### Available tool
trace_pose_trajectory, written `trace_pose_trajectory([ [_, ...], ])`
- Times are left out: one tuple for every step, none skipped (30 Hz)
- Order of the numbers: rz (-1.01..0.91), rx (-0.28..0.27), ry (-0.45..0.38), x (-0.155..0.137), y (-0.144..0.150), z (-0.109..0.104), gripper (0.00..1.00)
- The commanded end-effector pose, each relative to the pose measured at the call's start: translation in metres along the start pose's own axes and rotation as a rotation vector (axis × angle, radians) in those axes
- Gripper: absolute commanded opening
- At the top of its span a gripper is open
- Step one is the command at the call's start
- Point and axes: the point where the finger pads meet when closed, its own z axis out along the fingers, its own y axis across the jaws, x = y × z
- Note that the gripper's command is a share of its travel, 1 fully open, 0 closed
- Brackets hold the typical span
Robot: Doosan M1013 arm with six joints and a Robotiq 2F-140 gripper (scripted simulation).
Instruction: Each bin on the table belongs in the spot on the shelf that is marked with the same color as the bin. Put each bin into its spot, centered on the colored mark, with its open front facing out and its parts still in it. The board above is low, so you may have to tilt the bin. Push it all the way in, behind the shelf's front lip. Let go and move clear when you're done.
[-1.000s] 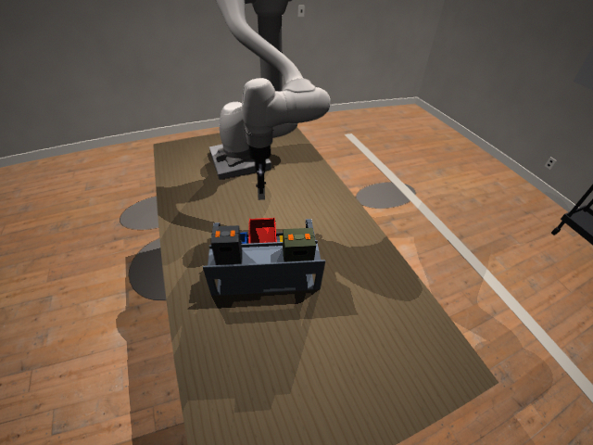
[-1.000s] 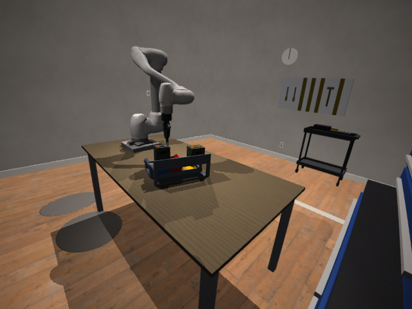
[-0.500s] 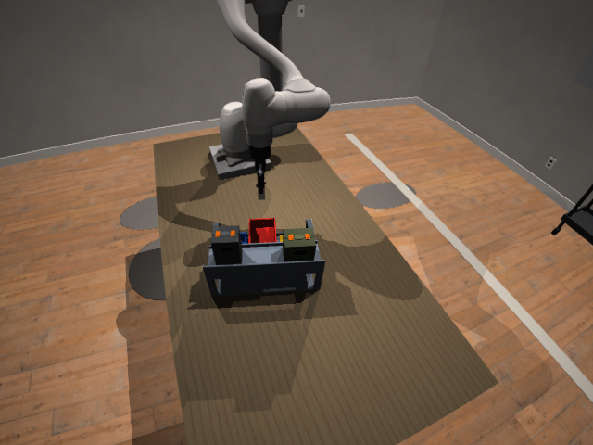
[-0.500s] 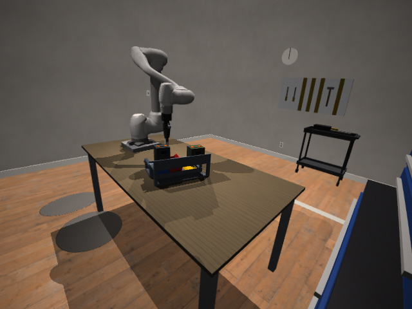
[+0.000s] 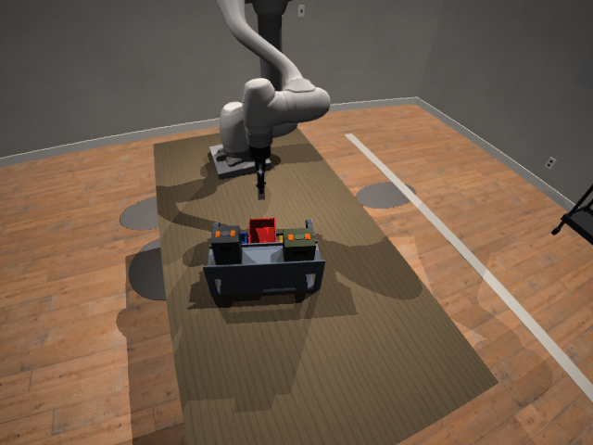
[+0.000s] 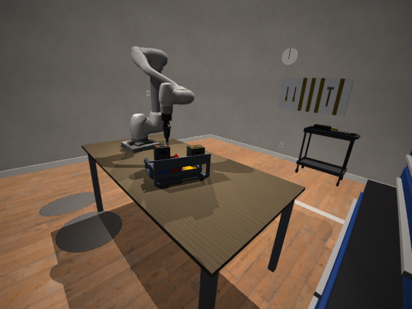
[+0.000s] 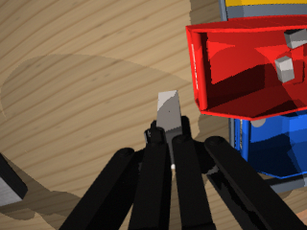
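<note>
Wood-grained table (image 5: pixel 334 345) (image 6: pixel 232 212) (image 7: pixel 96 110), grey-blue shelf (image 5: pixel 268 280) (image 6: pixel 183 163) standing on it, arm's base plate (image 5: pixel 222 173) (image 6: pixel 134 149) behind

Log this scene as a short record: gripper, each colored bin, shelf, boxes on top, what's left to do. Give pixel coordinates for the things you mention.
gripper: closed, nothing held (image 5: pixel 260 195) (image 6: pixel 166 143) (image 7: pixel 169 96), off to the side of the red bin
red bin: (image 5: pixel 262 231) (image 7: pixel 254 62) sticks out of the shelf toward the arm; gray parts inside
blue bin: (image 7: pixel 275 149) beside the red bin
yellow bin: (image 6: pixel 189 168) (image 7: pixel 269 2) on the red bin's other side
shelf: (image 5: pixel 268 277) (image 6: pixel 182 163) on the table
boxes on top: one black (image 5: pixel 227 247), one green (image 5: pixel 299 245)
left to do: red bin likely needs pushing in
</note>
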Motion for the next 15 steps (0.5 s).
trace_pose_trajectory([
  [0.0,0.0,0.0,0.0,0.0,-0.0001,0.1],
  [0.0,0.0,0.0,0.0,0.0,-0.0001,0.1],
  [0.0,0.0,0.0,0.0,0.0,-0.0001,0.1],
  [0.0,0.0,0.0,0.0,0.0,0.0,0.1],
  [0.0,0.0,0.0,0.0,0.0,0.0001,0.1],
  [0.0,0.0,0.0,0.0,0.0,0.0003,0.1],
  [0.0,0.0,0.0,0.0,0.0,0.0006,0.1],
  [0.0,0.0,0.0,0.0,0.0,0.001,0.1],
  [0.0,0.0,0.0,0.0,0.0,0.001,0.1],
  [0.0,0.0,0.0,0.0,0.0,0.001,0.1],
  [0.0,0.0,0.001,0.0,0.0,0.0016,0.1],
  [0.0,0.001,0.001,0.0,0.0,0.0023,0.1],
  [0.0,0.001,0.001,0.0,0.0,0.0033,0.1],
  [-0.001,0.001,0.001,0.0,0.0,0.0044,0.1],
  [-0.001,0.001,0.001,0.0,0.0,0.0057,0.1],
])
